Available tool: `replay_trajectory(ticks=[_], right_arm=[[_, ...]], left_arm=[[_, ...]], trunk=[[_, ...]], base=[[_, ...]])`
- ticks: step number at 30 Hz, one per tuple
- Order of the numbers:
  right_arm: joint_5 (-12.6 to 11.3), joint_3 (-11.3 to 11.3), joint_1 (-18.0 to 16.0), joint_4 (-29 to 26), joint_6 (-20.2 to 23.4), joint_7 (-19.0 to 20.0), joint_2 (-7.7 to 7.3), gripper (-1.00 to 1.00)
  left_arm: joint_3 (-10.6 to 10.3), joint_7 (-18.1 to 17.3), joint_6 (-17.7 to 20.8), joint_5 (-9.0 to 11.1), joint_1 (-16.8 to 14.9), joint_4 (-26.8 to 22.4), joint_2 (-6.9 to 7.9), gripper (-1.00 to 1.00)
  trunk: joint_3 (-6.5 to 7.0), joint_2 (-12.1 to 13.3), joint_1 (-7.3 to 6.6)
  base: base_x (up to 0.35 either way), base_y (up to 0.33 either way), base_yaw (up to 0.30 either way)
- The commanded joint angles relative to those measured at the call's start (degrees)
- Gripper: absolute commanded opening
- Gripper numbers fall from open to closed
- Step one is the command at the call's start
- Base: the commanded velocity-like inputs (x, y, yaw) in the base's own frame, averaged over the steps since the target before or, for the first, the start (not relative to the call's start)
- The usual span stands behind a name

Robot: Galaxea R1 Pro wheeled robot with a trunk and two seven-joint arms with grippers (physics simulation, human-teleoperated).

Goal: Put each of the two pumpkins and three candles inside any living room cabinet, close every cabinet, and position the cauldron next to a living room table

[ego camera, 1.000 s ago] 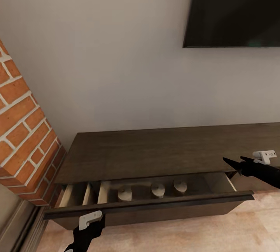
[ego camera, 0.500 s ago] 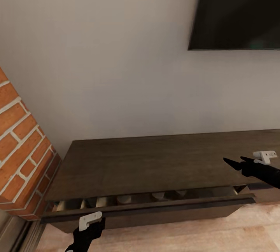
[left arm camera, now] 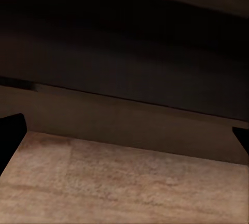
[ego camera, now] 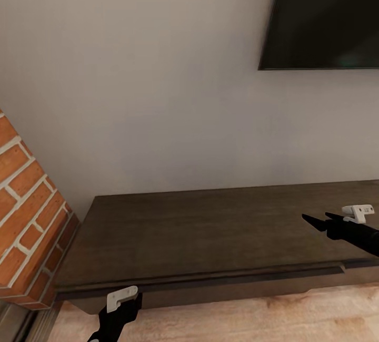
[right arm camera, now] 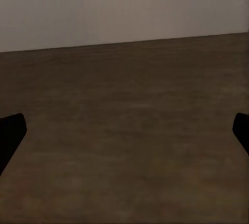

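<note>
My right gripper [ego camera: 317, 220] hangs over the right end of the cabinet [ego camera: 210, 226], fingers spread and holding nothing; through its wrist camera I see both fingertips [right arm camera: 10, 136] wide apart above the bare brown top, with the pale wall [ego camera: 158, 94] behind. I keep it there, I'd say, so it stays out of the way and can't snag the drawer. My left gripper [left arm camera: 124, 136] sits low in front of the cabinet's left end, just off the drawer front [ego camera: 210, 280]; its wrist camera shows two black tips far apart with only the dark front and the wooden floor [ego camera: 263, 321] between them, so it is open and empty too. The drawer looks pushed in, its top edge a thin lip under the cabinet top, with no gap that I can make out from here. Pumpkins, candles and cauldron are hidden from me; whatever sits inside that drawer I can't see. Left of the cabinet stands the brick fireplace [ego camera: 26, 215], above its right end the TV [ego camera: 326, 15].
</note>
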Motion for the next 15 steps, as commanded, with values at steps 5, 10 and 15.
replay_trajectory(ticks=[5,10,15], right_arm=[[0.54,-0.08,-0.07,-0.07,0.24,0.58,0.01,1.0],[0.54,-0.08,-0.07,-0.08,0.24,0.57,-0.07,1.0],[0.54,-0.08,-0.07,-0.08,0.24,0.58,-0.08,1.0]], left_arm=[[0.05,0.13,0.31,0.67,-0.02,-0.13,-0.02,1.0],[0.04,0.13,0.18,0.5,-0.02,-0.17,-0.01,1.0],[0.05,0.13,0.07,0.52,-0.02,-0.15,-0.03,1.0]], trunk=[[-0.04,-0.02,-0.01],[-0.04,-0.02,-0.01],[-0.04,-0.02,-0.01]], base=[[0.009,0.0,0.0],[0.043,0.0,0.0],[0.013,0.0,0.0]])
